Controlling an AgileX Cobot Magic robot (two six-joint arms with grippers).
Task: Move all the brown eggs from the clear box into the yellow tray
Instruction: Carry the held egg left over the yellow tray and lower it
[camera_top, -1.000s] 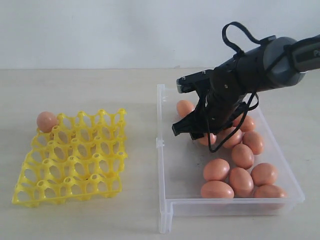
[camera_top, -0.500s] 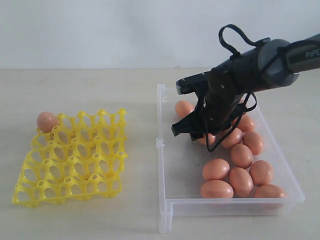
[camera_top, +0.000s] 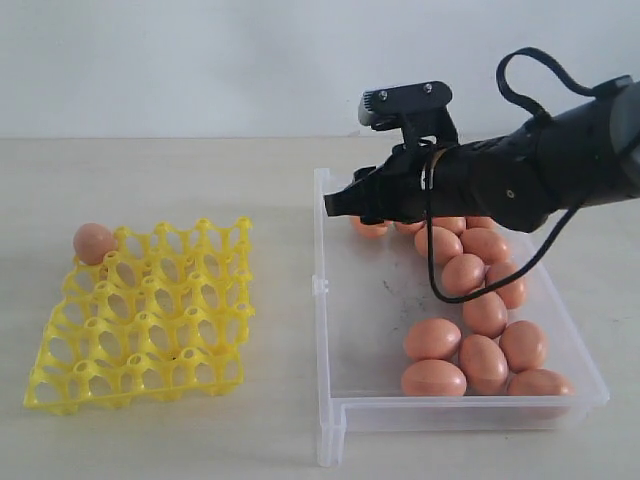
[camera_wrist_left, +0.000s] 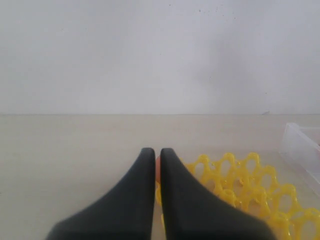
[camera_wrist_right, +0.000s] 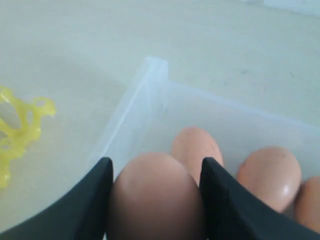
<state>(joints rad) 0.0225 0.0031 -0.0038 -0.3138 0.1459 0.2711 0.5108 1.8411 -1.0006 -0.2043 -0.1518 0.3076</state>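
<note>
My right gripper (camera_wrist_right: 157, 162) is shut on a brown egg (camera_wrist_right: 155, 197), with a black finger on each side of it. In the exterior view the right gripper (camera_top: 342, 206) hangs over the far left corner of the clear box (camera_top: 322, 300), raised off its floor. Several brown eggs (camera_top: 470, 340) lie along the box's right side. The yellow tray (camera_top: 150, 310) sits to the left with one egg (camera_top: 93, 242) in its far left cup. My left gripper (camera_wrist_left: 156, 151) is shut with nothing in it, near the tray (camera_wrist_left: 240, 175), and does not show in the exterior view.
Two loose eggs (camera_wrist_right: 196, 145) (camera_wrist_right: 270, 175) lie in the box just beyond the held one. The box's corner wall (camera_wrist_right: 150, 65) stands ahead of the right gripper. A strip of bare tabletop (camera_top: 285, 300) separates tray and box.
The right arm has lifted from among the eggs and swung from pointing down to a slant, carrying an egg up toward the box's far left corner. The left gripper's earlier state is not shown.
</note>
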